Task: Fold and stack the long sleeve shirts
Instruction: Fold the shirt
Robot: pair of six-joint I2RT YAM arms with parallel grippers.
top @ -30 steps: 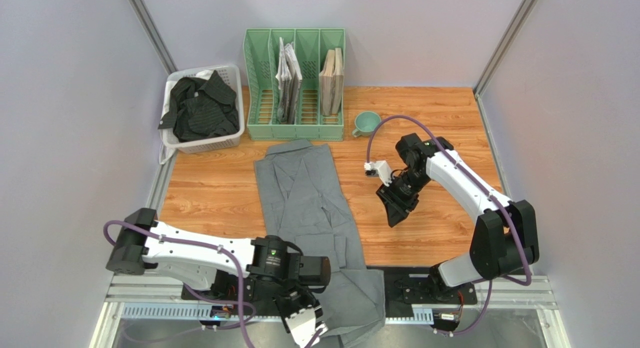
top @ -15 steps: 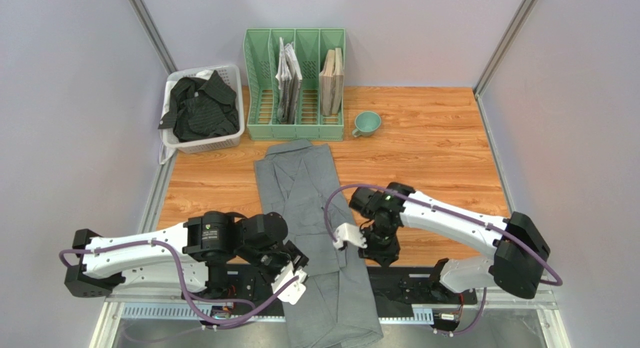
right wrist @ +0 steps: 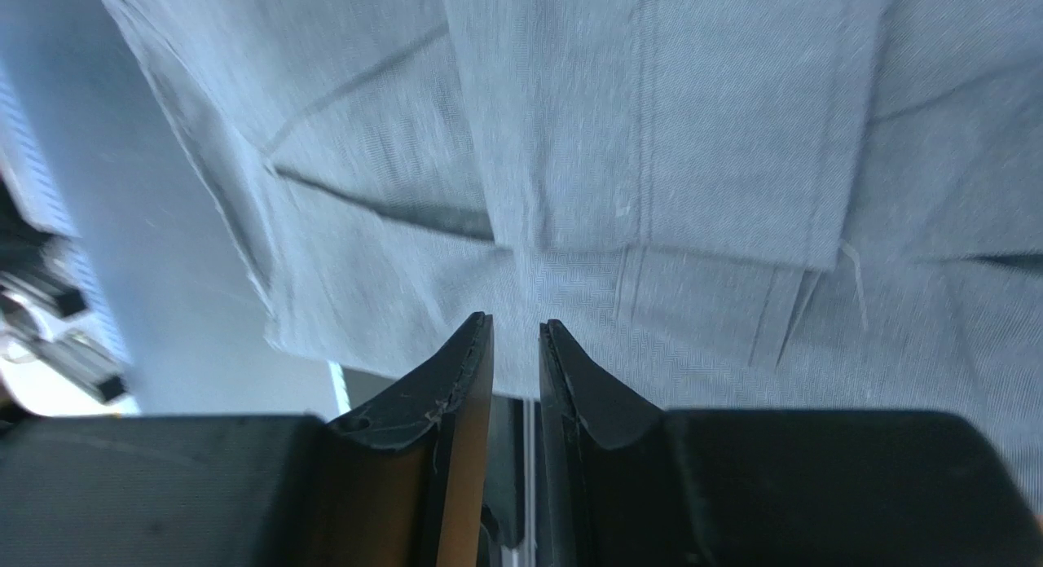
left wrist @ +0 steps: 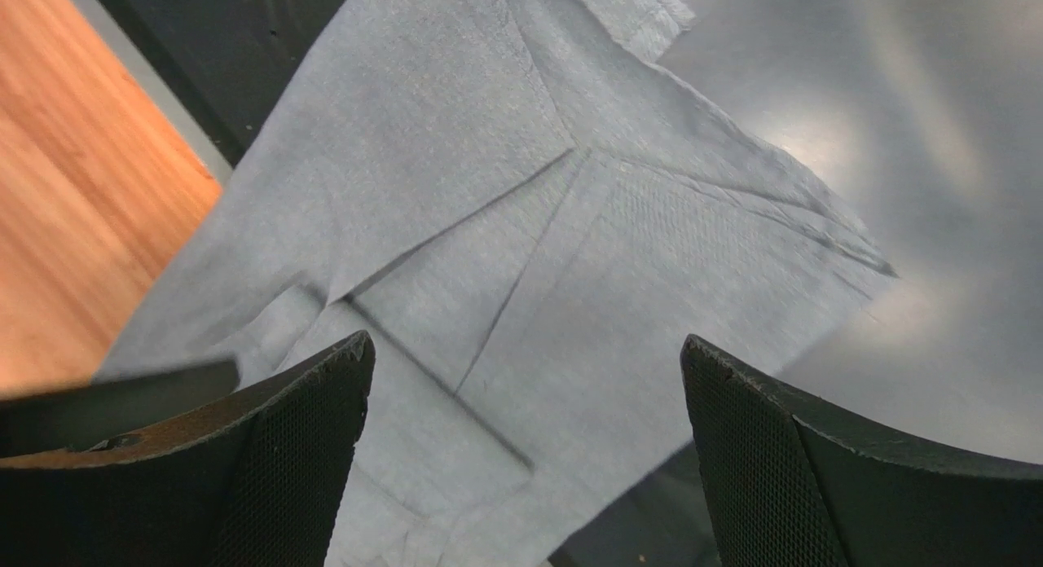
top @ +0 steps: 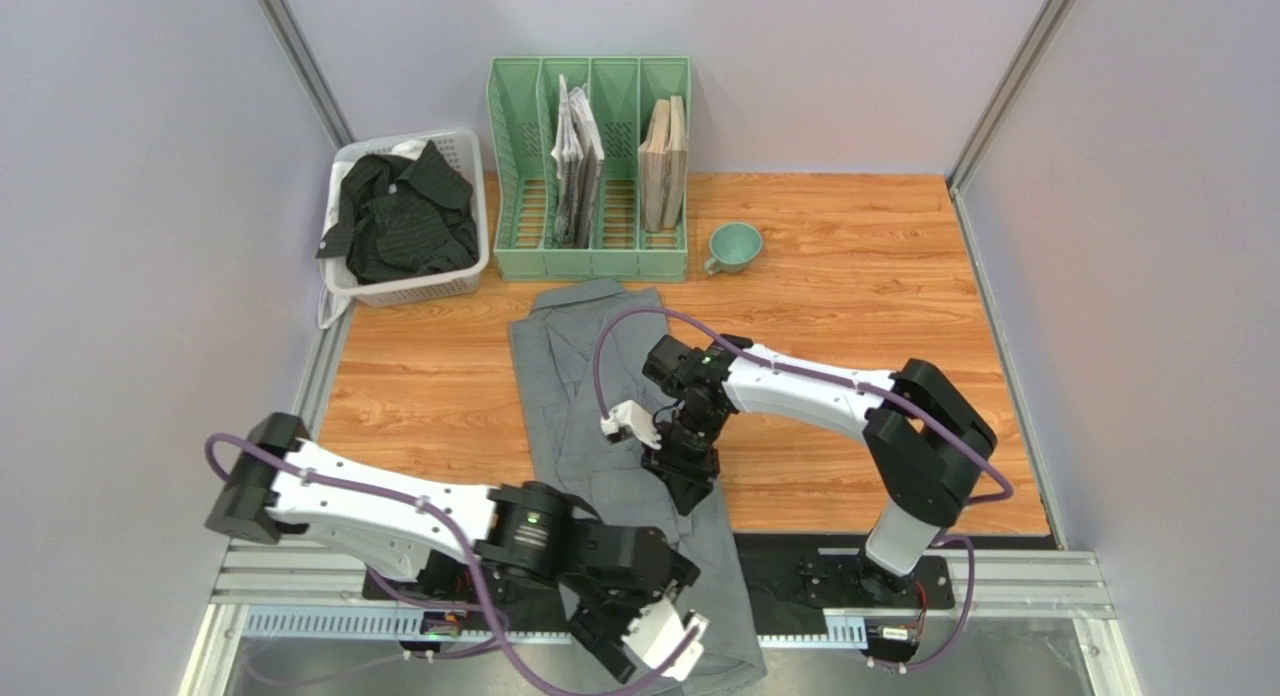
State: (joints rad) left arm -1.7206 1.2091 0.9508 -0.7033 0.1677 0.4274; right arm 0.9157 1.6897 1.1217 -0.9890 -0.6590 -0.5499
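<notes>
The grey long sleeve shirt [top: 601, 381] lies lengthwise down the middle of the table, its lower end hanging past the front edge. The black striped long sleeve shirt [top: 398, 216] is bunched in a white basket. My left gripper [top: 661, 644] hovers over the grey shirt's lower end, jaws wide open and empty; its wrist view shows folded grey cloth [left wrist: 539, 201] beyond the left gripper [left wrist: 527, 347]. My right gripper [top: 687, 486] points down at the shirt's right edge. In its wrist view the right gripper [right wrist: 515, 325] has only a narrow slit between the fingers, nothing in it, with grey cloth [right wrist: 661, 127] just ahead.
The white basket [top: 406, 291] stands at the back left. A green file rack [top: 519, 126] with papers and boards is at the back centre, and a green mug [top: 732, 246] sits to its right. Grey walls close in both sides.
My left gripper has opened wide and swung right along the shirt's lower end. My right arm has moved left and toward the front edge, onto the shirt's right edge.
</notes>
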